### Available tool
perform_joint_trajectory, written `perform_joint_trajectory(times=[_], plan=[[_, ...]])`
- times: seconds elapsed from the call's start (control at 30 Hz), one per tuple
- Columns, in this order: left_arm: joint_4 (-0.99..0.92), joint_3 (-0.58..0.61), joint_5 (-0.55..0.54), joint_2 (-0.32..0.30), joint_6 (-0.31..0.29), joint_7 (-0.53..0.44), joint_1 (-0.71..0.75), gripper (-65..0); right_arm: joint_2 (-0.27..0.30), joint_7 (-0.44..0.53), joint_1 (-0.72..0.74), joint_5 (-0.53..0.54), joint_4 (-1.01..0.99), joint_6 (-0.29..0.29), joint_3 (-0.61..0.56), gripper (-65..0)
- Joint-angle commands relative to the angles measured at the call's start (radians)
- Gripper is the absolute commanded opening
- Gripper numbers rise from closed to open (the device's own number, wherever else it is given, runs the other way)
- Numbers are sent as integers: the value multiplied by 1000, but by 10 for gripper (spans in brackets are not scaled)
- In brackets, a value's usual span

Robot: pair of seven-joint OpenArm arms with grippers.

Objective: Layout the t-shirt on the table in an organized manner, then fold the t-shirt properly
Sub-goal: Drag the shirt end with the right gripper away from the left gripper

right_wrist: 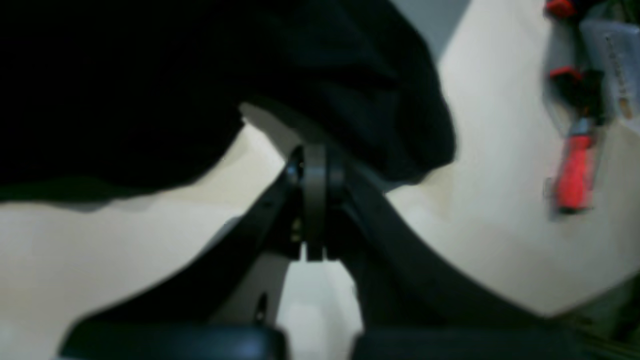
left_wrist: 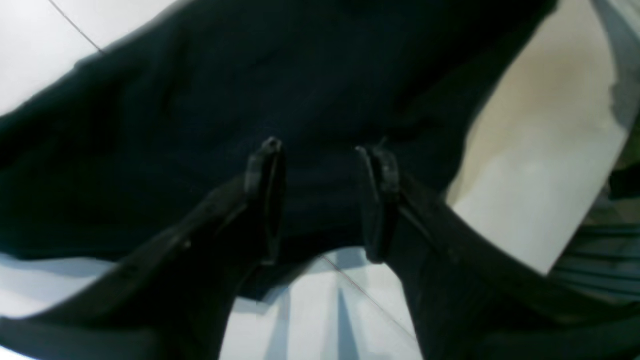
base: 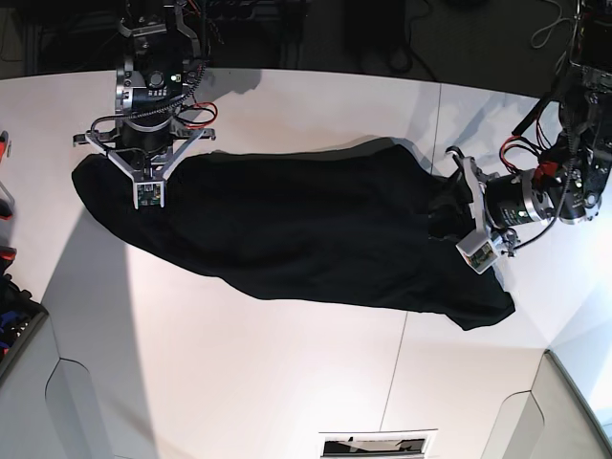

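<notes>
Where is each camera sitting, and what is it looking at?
Left wrist: rides on the left arm, looking past the open left gripper onto the black t-shirt on the white table.
Right wrist: rides on the right arm; the right gripper has its jaws shut at the shirt's edge.
Base: high above, looking down on both arms and the whole shirt.
All three share shirt and table.

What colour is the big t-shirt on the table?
Plain black: the large soft fabric t-shirt shows best in the base view.
</notes>
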Motion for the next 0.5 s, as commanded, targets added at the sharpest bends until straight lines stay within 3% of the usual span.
perform_joint_trajectory(times=[0.0, 0.1, 0.2, 0.47], plan=[[6, -8, -8, 6, -3, -30, -2, -380, 9, 21, -9, 5, -4, 11, 6, -650], [-28, -8, 47, 62, -3, -66, 3, -380, 35, 35, -18, 11, -85, 49, 6, -650], [-58, -8, 113, 103, 31, -118, -7, -380, 59, 47, -18, 11, -170, 48, 6, -650], [-84, -8, 240, 208, 31, -152, -1, -380, 91, 87, -5, 18, -228, 45, 16, -650]])
